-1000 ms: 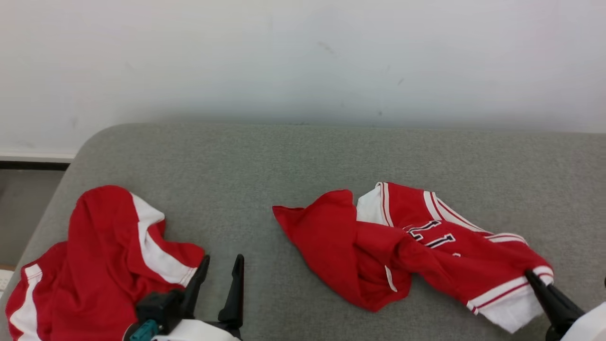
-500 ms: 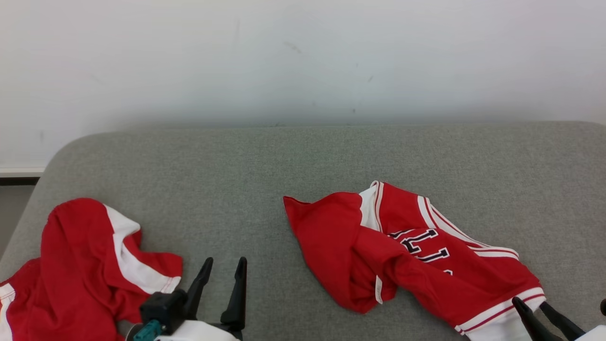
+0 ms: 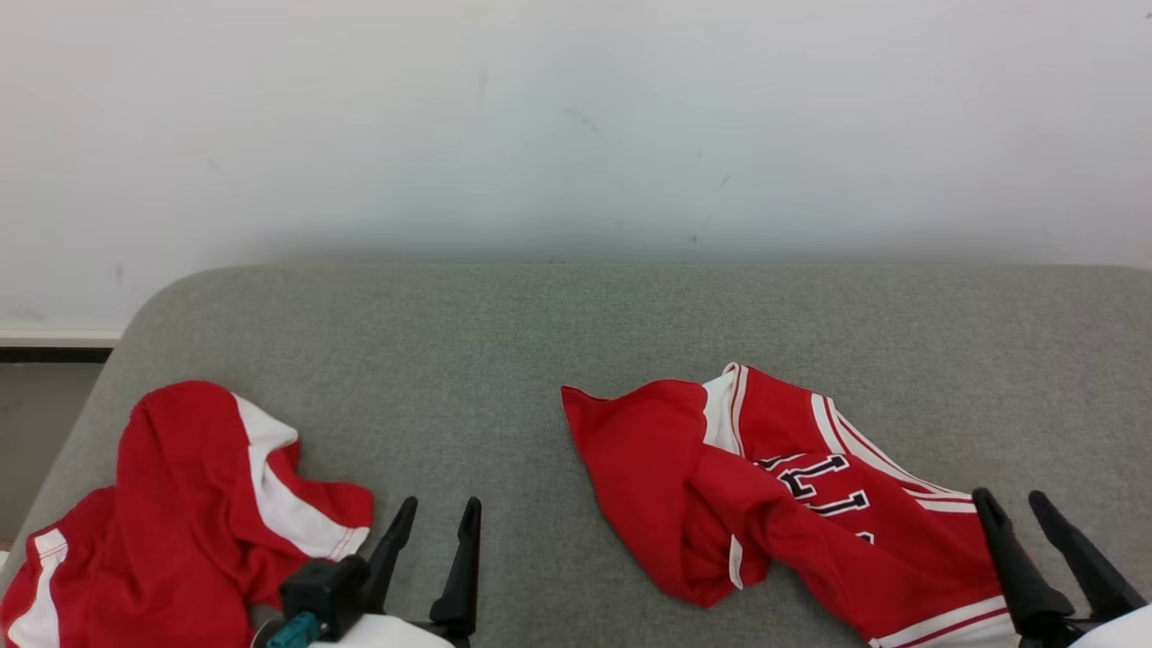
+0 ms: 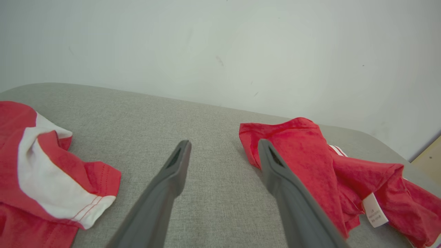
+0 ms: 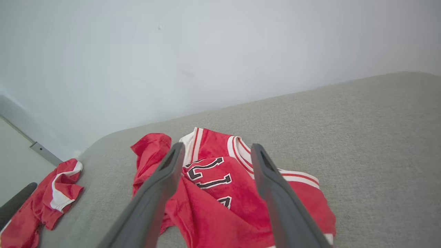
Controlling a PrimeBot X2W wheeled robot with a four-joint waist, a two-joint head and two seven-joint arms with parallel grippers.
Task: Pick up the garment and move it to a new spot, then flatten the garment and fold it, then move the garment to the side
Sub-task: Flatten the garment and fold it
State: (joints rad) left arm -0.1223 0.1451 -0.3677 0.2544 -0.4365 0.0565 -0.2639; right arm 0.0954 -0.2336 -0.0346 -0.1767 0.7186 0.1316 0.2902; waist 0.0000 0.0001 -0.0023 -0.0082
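**Jersey down but bunched; both grippers empty**

The red lettered jersey (image 3: 792,504) lies crumpled on the grey fabric surface (image 3: 540,342). Its plain red half is thrown over the middle, and a white label (image 4: 373,210) is turned outward.

The likely trouble is in the flattening. A pinch on that overlapped middle would probably catch several layers at once, so the cloth would come up as a lump instead of spreading. The material looks thin and slick, so a shallow pinch on the white-trimmed hem could slip out. The jersey's near hem runs out of the head view's bottom edge, so I cannot tell how close it lies to the surface's edge; a drag toward the robot might pull it off.

A second red-and-white garment (image 3: 180,522) lies well to the jersey's left. It looks similar enough to be picked by mistake.

The right gripper (image 3: 1009,495) stands at the jersey's near right corner, fingers spread and holding nothing, pointing past the jersey toward the wall (image 3: 576,117). Whether its tips touch the cloth is unclear. The left gripper (image 3: 443,501) is to the jersey's left, between it and the other garment, also spread and empty.
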